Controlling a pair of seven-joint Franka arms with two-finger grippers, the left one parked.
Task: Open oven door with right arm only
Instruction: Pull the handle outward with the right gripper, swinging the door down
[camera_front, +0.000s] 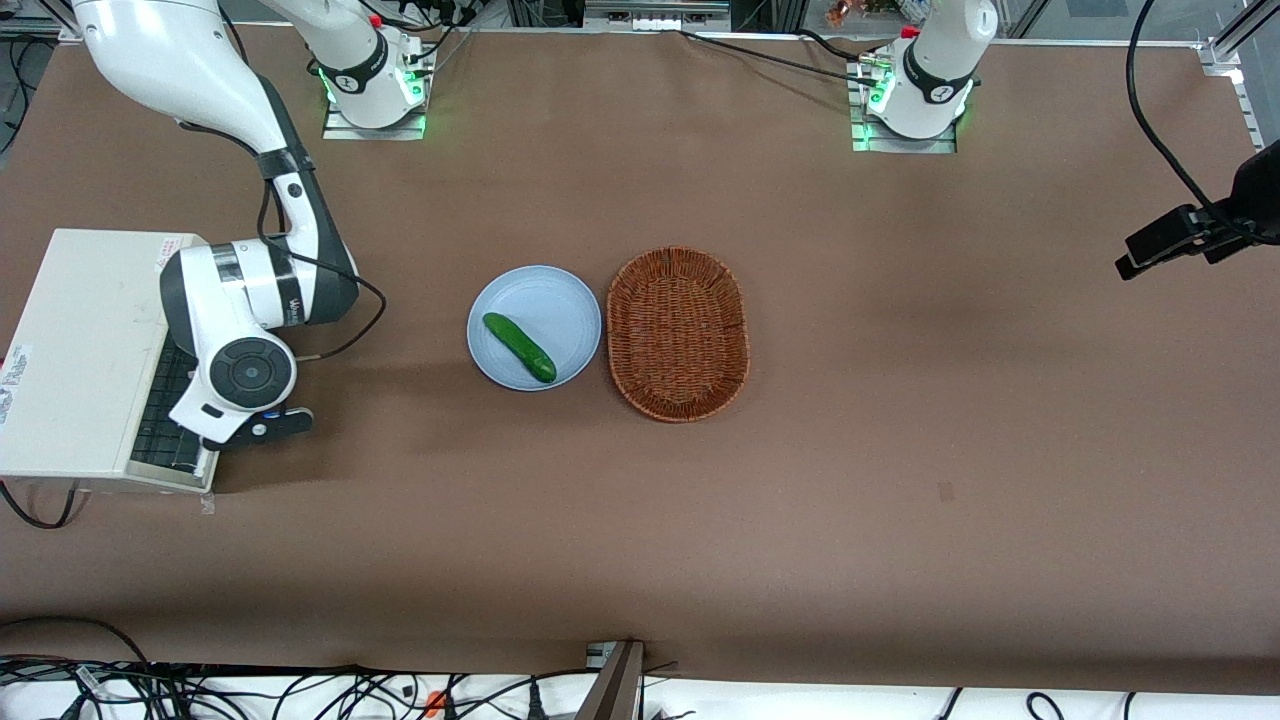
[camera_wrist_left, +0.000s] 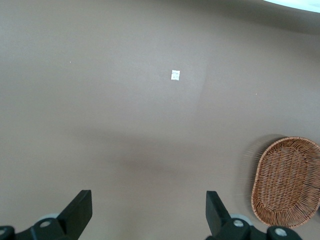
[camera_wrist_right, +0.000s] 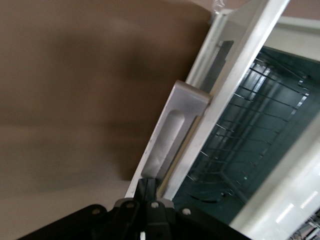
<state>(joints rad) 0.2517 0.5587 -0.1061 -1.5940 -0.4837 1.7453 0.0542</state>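
Observation:
The cream-white oven stands at the working arm's end of the table. Its door faces the table's middle, and a wire rack shows through the gap of the partly open door. The right arm's wrist hangs over the door and hides the handle in the front view. In the right wrist view the gripper is shut, its fingertips touching the near end of the pale bar handle on the door's frame. The oven's open inside lies beside it. I cannot tell how far the door stands open.
A pale blue plate with a green cucumber sits mid-table. A brown wicker basket lies beside it, toward the parked arm, and also shows in the left wrist view. A black cable loops from the right arm near the oven.

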